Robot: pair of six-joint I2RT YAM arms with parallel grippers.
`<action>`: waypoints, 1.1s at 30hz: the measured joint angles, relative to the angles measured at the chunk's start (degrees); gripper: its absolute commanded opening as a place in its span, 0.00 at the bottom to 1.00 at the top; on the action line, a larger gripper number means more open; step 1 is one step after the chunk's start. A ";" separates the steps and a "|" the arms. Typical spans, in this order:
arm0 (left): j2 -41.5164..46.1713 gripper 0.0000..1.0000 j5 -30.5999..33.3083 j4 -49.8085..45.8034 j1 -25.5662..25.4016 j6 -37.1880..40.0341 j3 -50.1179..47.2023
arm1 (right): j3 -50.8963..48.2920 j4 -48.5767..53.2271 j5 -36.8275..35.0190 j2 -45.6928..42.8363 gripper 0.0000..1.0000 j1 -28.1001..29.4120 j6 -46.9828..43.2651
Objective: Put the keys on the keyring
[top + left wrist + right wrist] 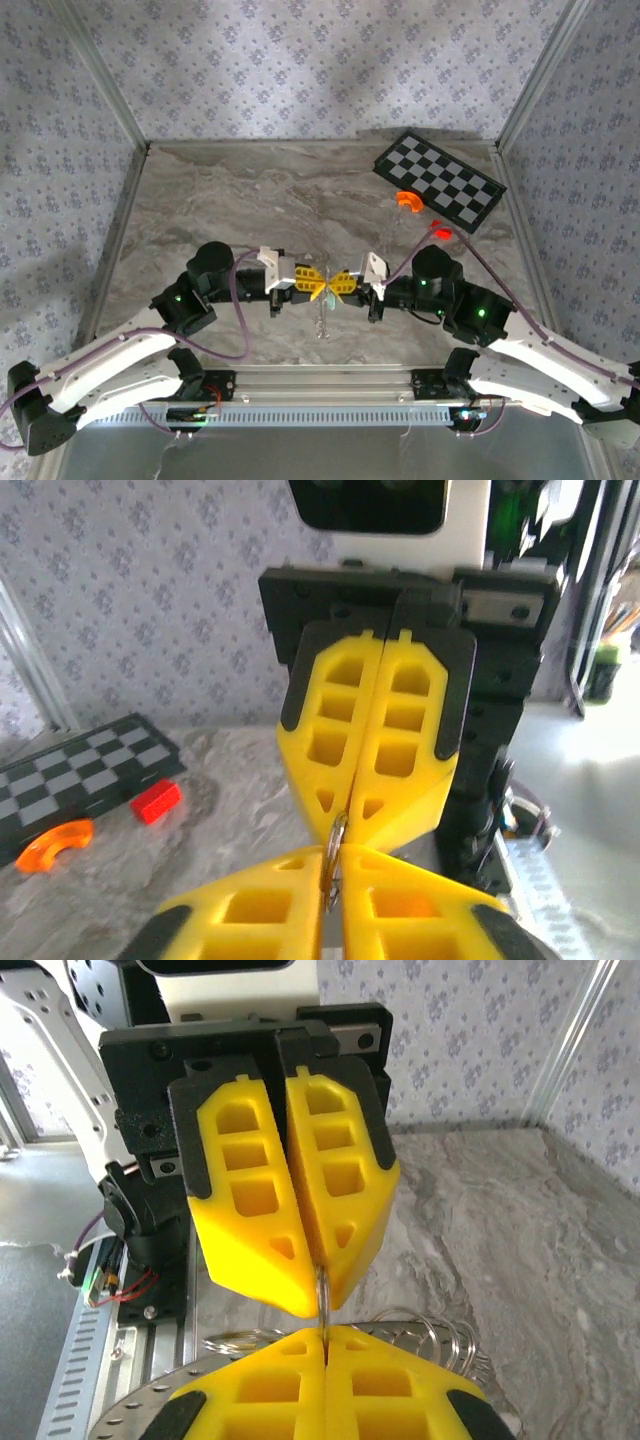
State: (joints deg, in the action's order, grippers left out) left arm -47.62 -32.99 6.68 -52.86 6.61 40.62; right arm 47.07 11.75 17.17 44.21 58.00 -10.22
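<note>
The left gripper (pixel 320 286) and the right gripper (pixel 337 286) are seen brought tip to tip above the near middle of the marbled counter (pixel 220 200), with their yellow fingers (pixel 305 279) pointed at each other. The keyring (pixel 337 838), a thin silvery wire ring, is held edge-on between the two, clear of the counter. In the left wrist view, the right gripper (pixel 345 825) is shown pressed together on the ring's upper part. The ring's lower part is between the left gripper's slightly open fingers. The same arrangement is shown from the other side in the right wrist view. There the ring (pixel 322 1285) is seen between the left gripper (pixel 318 1302) above and the right gripper (pixel 325 1334) below.

A fine silvery strand (pixel 322 322) is seen hanging below the meeting fingertips. It is too small for keys to be made out on it. Silvery wire loops (pixel 445 1332) are glimpsed just behind the right gripper's fingers.

Well apart, at the far right of the counter, a checkerboard (pixel 440 180) is laid flat. An orange curved piece (pixel 408 201) and a small red block (pixel 441 230) are set just beside its near edge.
</note>
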 measured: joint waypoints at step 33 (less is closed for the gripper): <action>-4.35 0.24 8.28 -19.96 -0.94 7.91 8.70 | 10.40 15.98 -4.24 8.85 0.00 1.57 -5.55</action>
State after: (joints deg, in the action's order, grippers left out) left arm -51.96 -24.71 -13.28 -53.80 14.52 49.32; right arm 57.47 27.73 12.93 53.06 59.57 -15.77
